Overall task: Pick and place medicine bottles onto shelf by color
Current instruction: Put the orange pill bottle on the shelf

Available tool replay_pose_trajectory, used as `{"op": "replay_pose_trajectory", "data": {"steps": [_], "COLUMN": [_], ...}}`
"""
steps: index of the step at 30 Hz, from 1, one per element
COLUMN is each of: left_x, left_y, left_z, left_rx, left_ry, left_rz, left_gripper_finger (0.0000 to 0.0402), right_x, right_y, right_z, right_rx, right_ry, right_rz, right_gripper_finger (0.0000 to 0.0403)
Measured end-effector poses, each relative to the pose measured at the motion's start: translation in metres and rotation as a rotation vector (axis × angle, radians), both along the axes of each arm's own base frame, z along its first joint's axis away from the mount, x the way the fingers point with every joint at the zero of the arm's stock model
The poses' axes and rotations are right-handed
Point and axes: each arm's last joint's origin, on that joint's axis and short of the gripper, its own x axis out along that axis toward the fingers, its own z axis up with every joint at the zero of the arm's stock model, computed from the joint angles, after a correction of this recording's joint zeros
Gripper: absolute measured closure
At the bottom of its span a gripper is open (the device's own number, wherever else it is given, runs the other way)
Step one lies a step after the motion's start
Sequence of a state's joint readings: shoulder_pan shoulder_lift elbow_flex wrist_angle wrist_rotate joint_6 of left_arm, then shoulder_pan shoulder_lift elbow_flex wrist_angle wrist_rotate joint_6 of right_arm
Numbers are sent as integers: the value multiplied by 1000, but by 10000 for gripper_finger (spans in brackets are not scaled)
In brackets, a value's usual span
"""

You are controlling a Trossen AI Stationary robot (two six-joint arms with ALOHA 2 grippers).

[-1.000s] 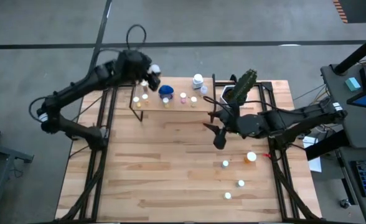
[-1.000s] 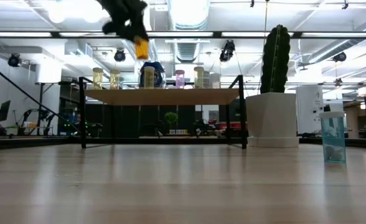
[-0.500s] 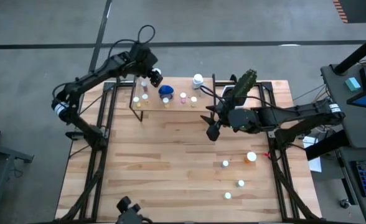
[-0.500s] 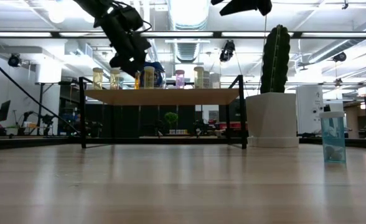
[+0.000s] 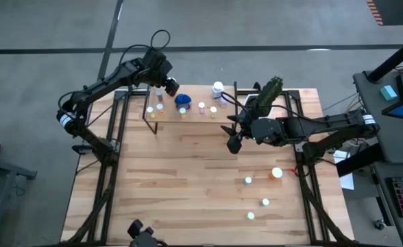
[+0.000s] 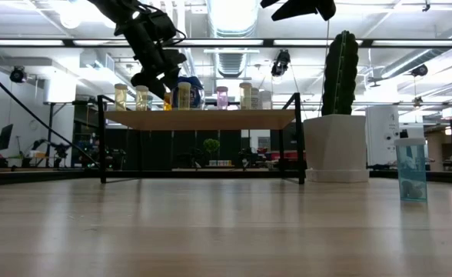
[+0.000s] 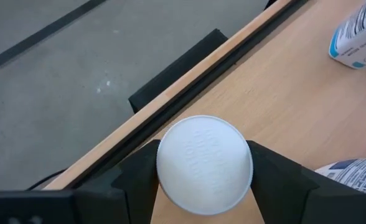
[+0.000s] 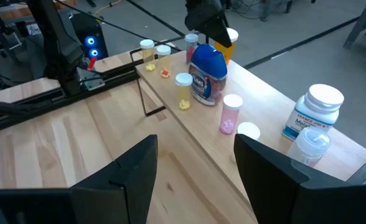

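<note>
**A:** Where is your left gripper (image 5: 166,86)?

**B:** At about 11 o'clock on the slatted light-wood bench (image 5: 188,199), over the low pale-wood shelf on thin black metal legs (image 5: 194,115). Its two matte dark fingers (image 7: 282,180) sit close against either side of the amber bottle's (image 6: 168,98) round white cap (image 7: 204,165), a smooth plastic disc with raised lettering. You cannot tell whether they pinch it or merely flank it. From bench level, the bottle's base is down at the shelf board.

**A:** And the rest of the shelf?

**B:** A row of small clear and amber cylinders with white caps runs along it. The rounded blue bottle (image 5: 182,100) bulks largest, near the middle.

**A:** Your right gripper (image 8: 195,142)?

**B:** Just off the bench's centre toward 2 o'clock, raised, its fingers spread with nothing between them.

**A:** Any bottles off the shelf?

**B:** Four at 4 to 5 o'clock on the bench: three show only white caps (image 5: 248,180), and one larger bottle shows an orange side (image 5: 277,173). The ribbed green cactus in its angular white pot (image 6: 335,146) stands at 1 o'clock, just beside the shelf.
</note>
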State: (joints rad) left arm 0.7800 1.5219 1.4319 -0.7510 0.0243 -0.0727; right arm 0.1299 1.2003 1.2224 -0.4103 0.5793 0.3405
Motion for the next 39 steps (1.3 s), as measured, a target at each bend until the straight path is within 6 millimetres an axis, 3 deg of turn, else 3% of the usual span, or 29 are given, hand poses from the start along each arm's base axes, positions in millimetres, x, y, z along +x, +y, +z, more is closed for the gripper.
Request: {"op": "replay_pose_trajectory", "data": {"steps": [9, 21, 32, 39], "left_x": [3, 0, -1, -4], "left_y": [-5, -7, -8, -11], "left_z": [-9, -7, -8, 1], "left_rx": [-2, 5, -5, -11], "left_ry": [26, 24, 33, 38], "left_rz": [-34, -37, -37, -38], "left_gripper_finger": [199, 198, 148, 143], "right_x": [0, 0, 0, 0], "right_y": [0, 0, 0, 1], "right_z": [0, 0, 0, 0], "right_rx": [0, 0, 1, 6], "right_ry": [0, 1, 1, 5], "right_rz": [0, 1, 3, 23], "right_gripper_finger": [200, 200, 200, 200]}}
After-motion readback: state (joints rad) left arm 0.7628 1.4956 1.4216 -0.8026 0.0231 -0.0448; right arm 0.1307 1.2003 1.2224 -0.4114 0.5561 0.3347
